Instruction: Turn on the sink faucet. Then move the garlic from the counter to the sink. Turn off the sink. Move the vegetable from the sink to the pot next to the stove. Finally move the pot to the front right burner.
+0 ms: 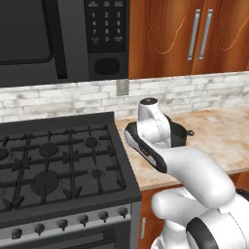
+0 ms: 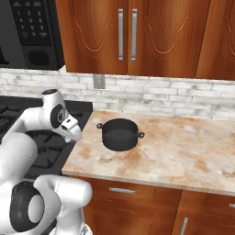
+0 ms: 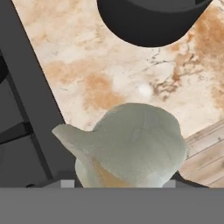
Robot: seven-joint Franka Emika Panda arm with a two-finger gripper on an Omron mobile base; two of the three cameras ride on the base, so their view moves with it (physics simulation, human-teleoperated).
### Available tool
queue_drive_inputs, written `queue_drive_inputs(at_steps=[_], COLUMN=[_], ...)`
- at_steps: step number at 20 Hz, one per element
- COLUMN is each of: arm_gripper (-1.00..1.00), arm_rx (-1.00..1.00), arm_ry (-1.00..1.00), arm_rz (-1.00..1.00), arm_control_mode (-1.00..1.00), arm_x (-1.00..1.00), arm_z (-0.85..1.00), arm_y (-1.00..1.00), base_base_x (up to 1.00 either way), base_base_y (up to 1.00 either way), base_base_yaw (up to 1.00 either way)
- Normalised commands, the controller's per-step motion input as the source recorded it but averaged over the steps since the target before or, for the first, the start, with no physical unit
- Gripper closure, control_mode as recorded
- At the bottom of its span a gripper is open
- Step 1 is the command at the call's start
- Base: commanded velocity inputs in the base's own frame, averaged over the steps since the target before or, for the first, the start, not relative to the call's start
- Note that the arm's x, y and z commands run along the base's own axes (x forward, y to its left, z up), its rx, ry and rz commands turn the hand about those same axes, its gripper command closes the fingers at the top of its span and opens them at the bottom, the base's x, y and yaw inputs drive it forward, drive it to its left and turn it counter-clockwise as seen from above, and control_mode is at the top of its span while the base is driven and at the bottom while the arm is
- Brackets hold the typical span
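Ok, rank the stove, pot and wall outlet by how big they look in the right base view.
1. Stove, though the arm hides much of it.
2. Pot.
3. Wall outlet, clearly smallest.

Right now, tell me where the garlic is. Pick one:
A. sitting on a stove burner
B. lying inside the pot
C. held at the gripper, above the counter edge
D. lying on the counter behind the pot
C: in the hand view the garlic sits right at the gripper's fingertips, over the counter beside the stove, short of the pot, whose inside looks empty in the right base view.
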Motion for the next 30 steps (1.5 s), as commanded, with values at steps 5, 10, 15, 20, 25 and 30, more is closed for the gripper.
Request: queue_drive_inputs(at_steps=[5,10,15,20,25,30], arm_gripper=[1.0,1.0,1.0,1.0,1.0,1.0], arm_rx=[0.0,0.0,0.01,0.0,0.0,0.0], arm_ry=[0.0,0.02,0.03,0.01,0.0,0.0], arm_rz=[0.0,0.0,0.0,0.0,0.0,0.0], arm_control_mode=[-1.0,-1.0,-1.0,-1.0,-1.0,-1.0], arm_x=[0.28,0.43,0.48,0.41,0.33,0.39], arm_z=[0.02,0.0,0.0,0.0,-0.06,-0.16], arm_y=[-0.83,-0.59,-0.46,-0.39,-0.22,-0.09], base_base_x=[0.0,0.0,0.0,0.0,0.0,0.0], base_base_y=[0.0,0.0,0.0,0.0,0.0,0.0], base_base_yaw=[0.0,0.0,0.0,0.0,0.0,0.0])
